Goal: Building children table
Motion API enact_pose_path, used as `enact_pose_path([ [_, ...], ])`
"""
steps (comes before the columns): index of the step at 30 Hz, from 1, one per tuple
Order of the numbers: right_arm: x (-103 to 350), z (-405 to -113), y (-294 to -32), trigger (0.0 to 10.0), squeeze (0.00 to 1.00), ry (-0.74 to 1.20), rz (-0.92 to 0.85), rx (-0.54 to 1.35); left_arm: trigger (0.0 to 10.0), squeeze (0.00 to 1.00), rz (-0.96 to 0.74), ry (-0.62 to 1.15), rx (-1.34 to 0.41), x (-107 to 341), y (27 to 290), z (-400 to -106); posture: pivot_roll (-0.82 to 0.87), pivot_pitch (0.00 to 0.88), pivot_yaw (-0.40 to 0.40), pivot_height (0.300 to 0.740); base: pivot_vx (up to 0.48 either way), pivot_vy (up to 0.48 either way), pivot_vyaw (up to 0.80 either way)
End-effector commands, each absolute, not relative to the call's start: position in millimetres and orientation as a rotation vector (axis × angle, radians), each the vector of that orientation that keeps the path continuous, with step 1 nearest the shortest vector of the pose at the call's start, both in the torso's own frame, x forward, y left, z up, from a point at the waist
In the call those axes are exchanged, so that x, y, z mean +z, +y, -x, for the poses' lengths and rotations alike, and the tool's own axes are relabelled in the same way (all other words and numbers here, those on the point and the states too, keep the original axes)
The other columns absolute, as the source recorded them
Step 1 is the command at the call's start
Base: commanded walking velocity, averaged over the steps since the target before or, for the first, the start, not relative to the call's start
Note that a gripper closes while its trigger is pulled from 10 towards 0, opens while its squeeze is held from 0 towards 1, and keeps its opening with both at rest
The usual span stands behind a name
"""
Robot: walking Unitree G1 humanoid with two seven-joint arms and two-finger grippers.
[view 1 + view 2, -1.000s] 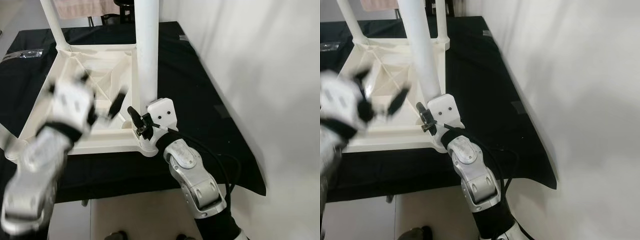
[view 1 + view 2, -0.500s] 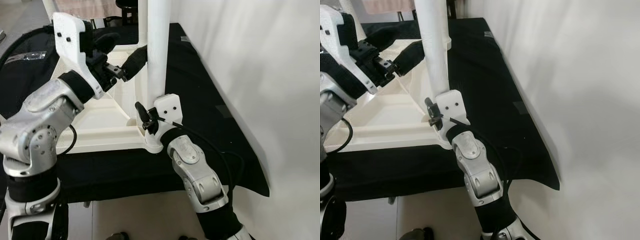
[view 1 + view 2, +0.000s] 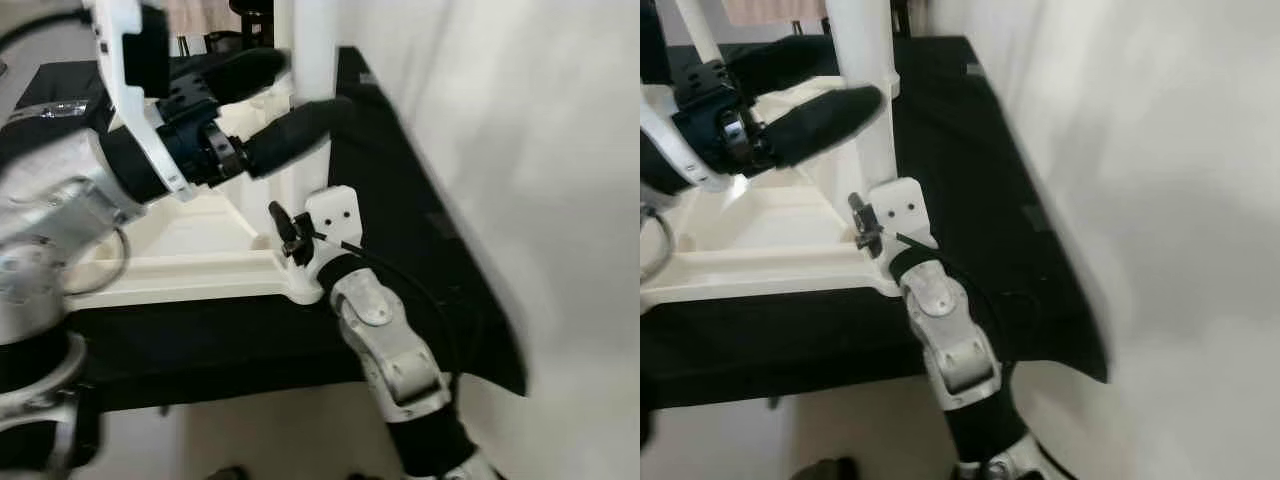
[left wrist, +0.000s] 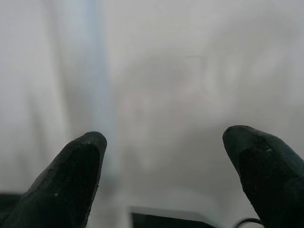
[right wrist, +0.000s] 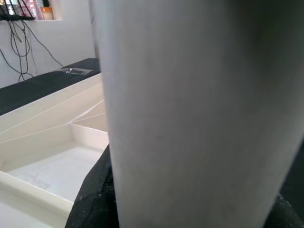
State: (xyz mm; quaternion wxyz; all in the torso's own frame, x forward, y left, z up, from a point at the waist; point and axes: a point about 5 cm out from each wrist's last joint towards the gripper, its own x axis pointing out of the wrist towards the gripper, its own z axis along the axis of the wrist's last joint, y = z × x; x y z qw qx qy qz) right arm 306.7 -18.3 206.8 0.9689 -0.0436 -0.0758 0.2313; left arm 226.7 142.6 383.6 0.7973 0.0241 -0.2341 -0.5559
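Note:
The white children's table lies upside down, its frame (image 3: 180, 268) resting on a black cloth. One white leg (image 3: 314, 50) stands upright at the near right corner. My right gripper (image 3: 294, 226) is at the base of that leg; in the right wrist view the leg (image 5: 199, 109) sits between the black fingers (image 5: 92, 194), which press on both sides. My left gripper (image 3: 315, 88) is raised higher up, open, with both fingers in front of the leg. The left wrist view shows its fingertips (image 4: 76, 166) wide apart before a blurred white surface.
The black-covered worktable (image 3: 400, 190) ends close to a white wall (image 3: 540, 150) on the right. Another white leg (image 3: 695, 30) rises at the far corner of the frame. Pale floor (image 3: 270, 440) lies below the table's near edge.
My left arm swung up from low on the left to the upright leg, and its open fingers are now in front of it. The right gripper stayed at the leg's base.

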Motion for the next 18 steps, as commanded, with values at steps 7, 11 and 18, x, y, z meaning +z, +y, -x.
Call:
enact_pose_path([
  [7,163,-308,-8,10.0,0.00,0.094,0.118,0.490,10.0,0.02,-0.157,-0.540,-1.237,401,145,-217,0.05,0.171,-0.039,0.740,0.000,0.000,0.00],
  [11,164,-308,-7,10.0,0.00,0.091,0.116,0.498,10.0,0.00,-0.174,-0.533,-1.087,381,127,-233,0.05,0.169,-0.040,0.740,0.000,0.000,0.00],
  [18,164,-309,-6,10.0,0.00,0.093,0.115,0.501,10.0,0.00,-0.092,-0.552,-0.951,381,130,-249,0.04,0.168,-0.037,0.740,0.000,0.000,0.00],
])
